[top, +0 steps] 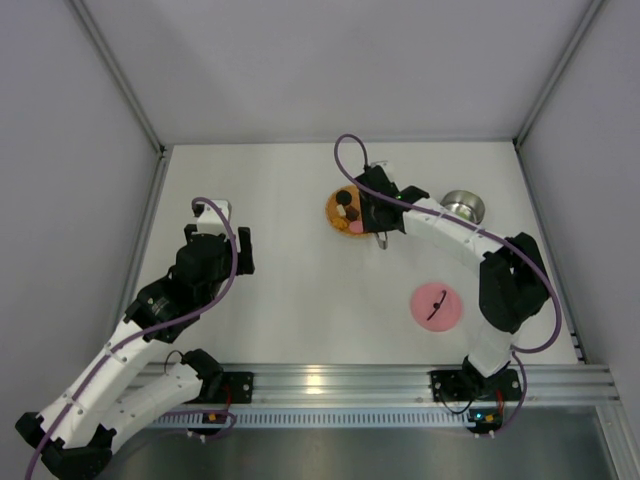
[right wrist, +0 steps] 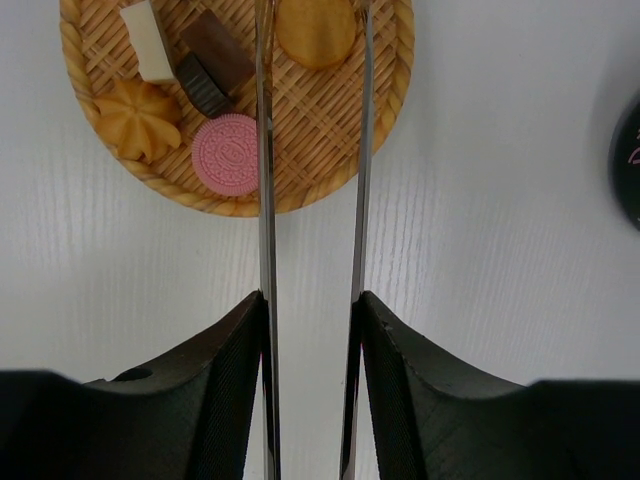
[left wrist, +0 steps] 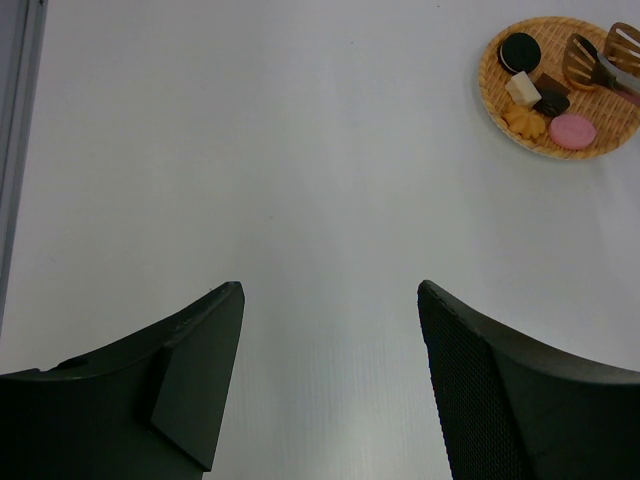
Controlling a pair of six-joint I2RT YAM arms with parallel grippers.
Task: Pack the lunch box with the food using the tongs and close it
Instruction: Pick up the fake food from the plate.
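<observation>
Open steel lunch box (top: pixel 463 206) right of food (right wrist: pixel 225 155); slim silver tongs (right wrist: pixel 265 200) over food.

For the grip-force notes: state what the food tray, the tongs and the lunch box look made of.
The tray: woven straw or bamboo, matte tan; basket weave and coiled rim show. The tongs: metal, probably steel; thin, grey, reflective arms. The lunch box: likely polished steel; shiny silver wall, though small in the top view.
</observation>
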